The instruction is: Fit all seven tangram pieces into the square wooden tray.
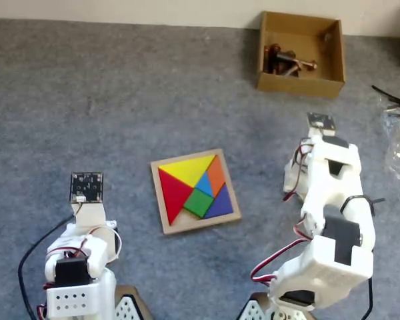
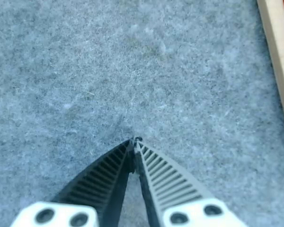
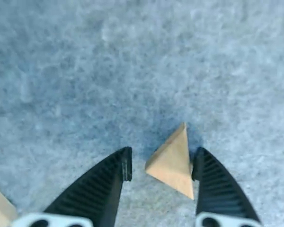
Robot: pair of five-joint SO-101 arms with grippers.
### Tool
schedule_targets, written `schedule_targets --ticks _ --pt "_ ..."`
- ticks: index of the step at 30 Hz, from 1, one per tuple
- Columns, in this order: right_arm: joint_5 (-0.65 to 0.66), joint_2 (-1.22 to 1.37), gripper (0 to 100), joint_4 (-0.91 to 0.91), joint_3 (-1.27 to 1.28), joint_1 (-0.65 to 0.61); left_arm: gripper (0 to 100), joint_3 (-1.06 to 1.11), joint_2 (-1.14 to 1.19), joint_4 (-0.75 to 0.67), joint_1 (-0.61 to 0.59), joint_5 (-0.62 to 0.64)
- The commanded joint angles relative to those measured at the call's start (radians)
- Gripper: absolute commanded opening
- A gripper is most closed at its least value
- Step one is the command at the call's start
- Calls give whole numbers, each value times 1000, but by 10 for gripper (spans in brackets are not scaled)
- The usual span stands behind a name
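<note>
Your right claw (image 3: 162,164) is open. The small wooden triangle (image 3: 174,163) lies on the carpet (image 3: 85,71) right between its fingers. The tray (image 1: 157,197) waits to its left. Your left claw (image 2: 134,142) is closed.

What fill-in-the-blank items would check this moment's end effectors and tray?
1. The left end effector is ___ above the carpet.
2. The right end effector is ___ around the tan triangle.
3. In the tray, the square piece is ___.
Missing words: shut; open; green.
</note>
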Motion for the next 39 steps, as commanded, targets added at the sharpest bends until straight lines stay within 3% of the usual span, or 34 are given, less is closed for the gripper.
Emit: schedule_targets --ticks 1,22,29,35,39 --pt "0 -13 191 -16 -56 7 5 21 7 8 -8 2" --pt "49 -16 7 -12 -56 -1 5 21 7 8 -8 2" --pt "49 -24 5 -10 -56 -2 5 21 7 8 -8 2" --pt "55 -193 5 -8 -44 -22 5 21 7 8 -8 2" --pt "181 -309 5 47 21 -71 5 21 7 8 -8 2"
